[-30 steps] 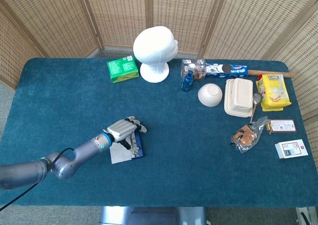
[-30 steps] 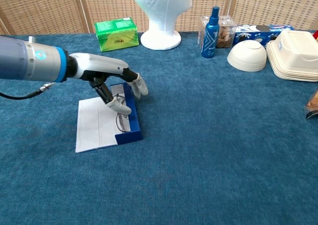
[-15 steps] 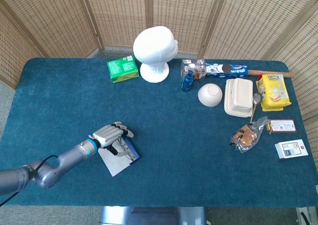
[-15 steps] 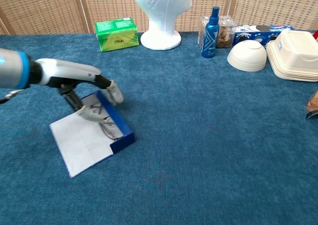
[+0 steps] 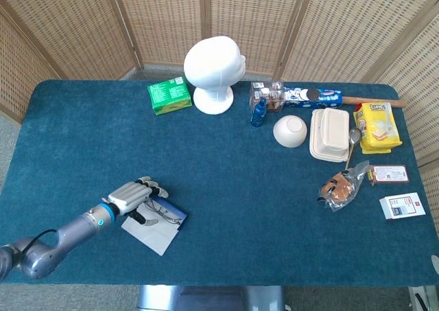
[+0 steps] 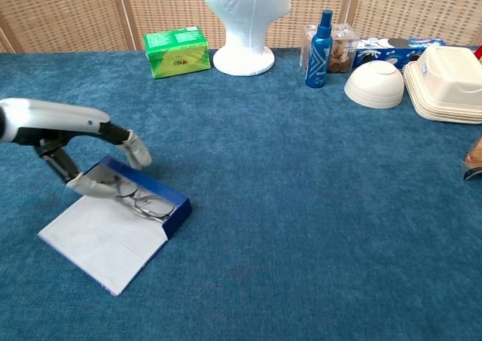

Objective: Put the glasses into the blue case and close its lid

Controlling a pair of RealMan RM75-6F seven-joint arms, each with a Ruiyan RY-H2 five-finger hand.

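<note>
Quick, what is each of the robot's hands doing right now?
Left hand: dragging the blue case, thumb inside by the glasses, fingers over its far wall.
Right hand: not visible in either view.

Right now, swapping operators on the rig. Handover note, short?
Left robot hand: over the blue case near the table's front left, fingers spread around its far end; whether it is gripping anything is unclear.
Right robot hand: not in view.
Glasses: lying inside the open case.
Lid: flat on the table, still open.
Done: glasses are in the case.
Left: fold the lid over and shut it.
</note>
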